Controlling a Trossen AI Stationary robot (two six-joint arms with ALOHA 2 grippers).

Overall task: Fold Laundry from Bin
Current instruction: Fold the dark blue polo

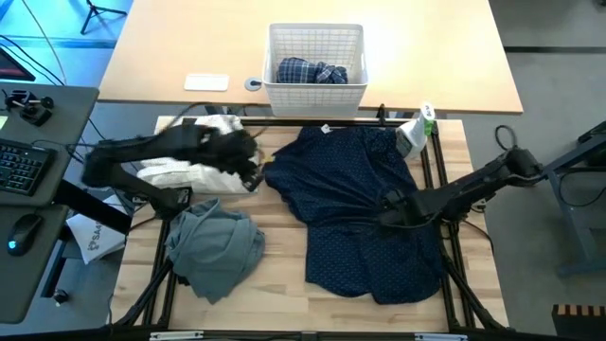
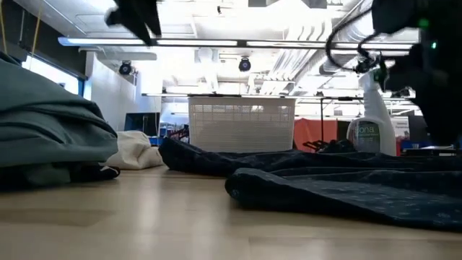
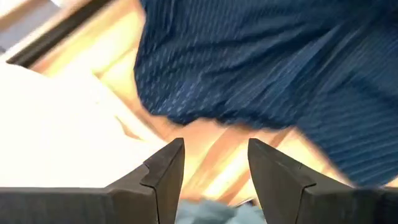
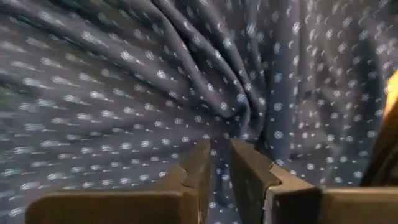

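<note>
Navy dotted shirt [image 1: 365,213]: spread rumpled across bench centre and right half, folds gathered near middle, small white label at far edge; white dots on dark blue.
Grey-green top [image 1: 216,248]: crumpled heap, near left part of bench.
White cloth [image 1: 185,172]: bunched, left side, beyond grey-green top.
Blue-white plaid shirt [image 1: 311,71]: wadded inside bin.
Bin [image 1: 316,90]: white lattice basket, upright, behind dotted shirt, on farther tabletop.
</note>
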